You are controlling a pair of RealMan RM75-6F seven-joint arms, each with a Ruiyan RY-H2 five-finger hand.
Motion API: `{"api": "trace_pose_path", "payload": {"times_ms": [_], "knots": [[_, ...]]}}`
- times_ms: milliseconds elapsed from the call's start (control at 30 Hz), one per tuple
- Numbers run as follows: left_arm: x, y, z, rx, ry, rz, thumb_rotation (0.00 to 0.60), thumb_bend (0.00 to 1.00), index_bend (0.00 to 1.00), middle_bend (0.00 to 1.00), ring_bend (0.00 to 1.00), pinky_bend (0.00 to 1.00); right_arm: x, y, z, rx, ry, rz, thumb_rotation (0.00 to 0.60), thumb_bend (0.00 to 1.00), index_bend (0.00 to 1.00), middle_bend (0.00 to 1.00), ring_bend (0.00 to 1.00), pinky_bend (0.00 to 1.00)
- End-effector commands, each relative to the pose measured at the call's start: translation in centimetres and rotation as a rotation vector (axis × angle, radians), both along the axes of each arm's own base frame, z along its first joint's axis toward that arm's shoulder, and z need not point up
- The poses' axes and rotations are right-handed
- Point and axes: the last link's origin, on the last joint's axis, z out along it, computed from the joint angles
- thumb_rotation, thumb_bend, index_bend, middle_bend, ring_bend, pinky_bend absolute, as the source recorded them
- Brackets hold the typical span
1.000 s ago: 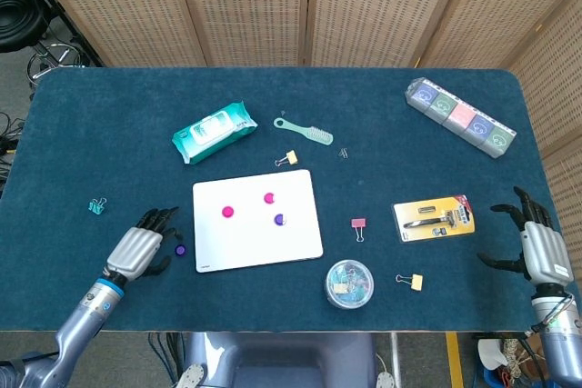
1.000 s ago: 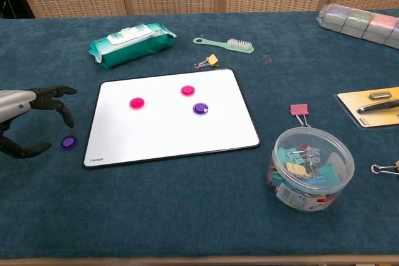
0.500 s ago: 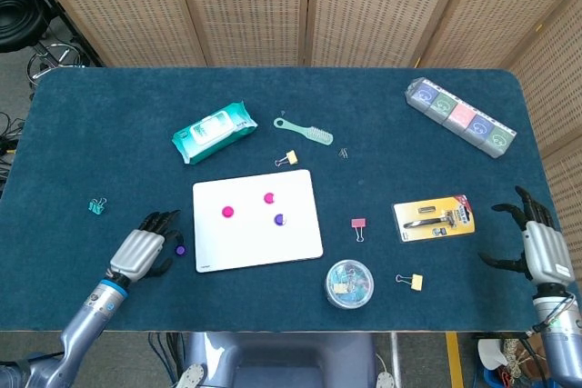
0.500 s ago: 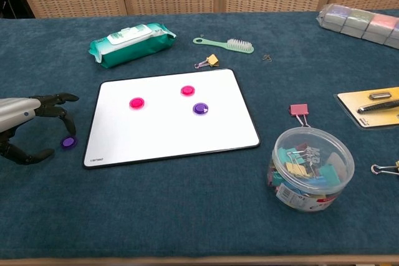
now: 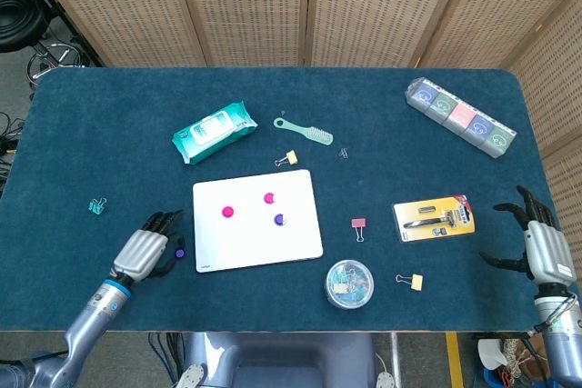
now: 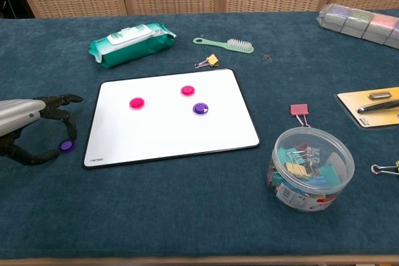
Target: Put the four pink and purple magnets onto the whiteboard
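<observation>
Left hand (image 6: 28, 130) fingers curl around one purple magnet (image 6: 66, 145); three magnets on whiteboard (image 6: 168, 147); right hand (image 5: 536, 243) open.

Blue-covered table (image 5: 109, 106) with woven folding screen (image 5: 300, 6) behind; grey floor (image 5: 14, 61) and black cables (image 5: 23, 15) at left.

The whiteboard (image 6: 168, 116) lies flat on the table, a white rectangle with a thin dark rim and rounded corners. Three round magnets rest on its upper half: one pink magnet (image 6: 136, 103) at 9 o'clock of the group, a second pink magnet (image 6: 187, 90) at 12 o'clock, and one purple magnet (image 6: 200, 108) at 4 o'clock. A fourth purple magnet (image 6: 67, 146) lies off the board, just beside its left edge.
</observation>
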Motion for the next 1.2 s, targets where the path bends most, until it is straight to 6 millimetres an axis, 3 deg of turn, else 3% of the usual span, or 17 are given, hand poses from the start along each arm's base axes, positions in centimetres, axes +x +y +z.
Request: {"api": "trace_pose_path", "payload": {"times_ms": [33, 733, 967, 1200], "knots": [[0.0, 0.0, -0.1, 0.002, 0.003, -0.003, 0.6, 0.42, 0.49, 0.0, 0.0, 0.0, 0.0, 0.0, 0.0, -0.001, 0.0, 0.0, 0.6, 0.05, 0.27, 0.0, 0.0, 0.0], [0.4, 0.4, 0.4, 0.027, -0.008, -0.007, 0.6, 0.43, 0.57, 0.0, 0.0, 0.0, -0.1, 0.0, 0.1, -0.003, -0.002, -0.001, 0.6, 0.05, 0.27, 0.0, 0.0, 0.0], [3.2, 2.4, 0.2, 0.044, -0.043, -0.058, 0.6, 0.43, 0.57, 0.0, 0.0, 0.0, -0.1, 0.0, 0.1, -0.002, -0.004, -0.003, 0.6, 0.05, 0.27, 0.0, 0.0, 0.0], [7.6, 4.8, -1.2, 0.03, -0.036, -0.138, 0.6, 0.43, 0.57, 0.0, 0.0, 0.0, -0.1, 0.0, 0.2, -0.004, -0.007, -0.006, 0.6, 0.05, 0.27, 0.0, 0.0, 0.0]]}}
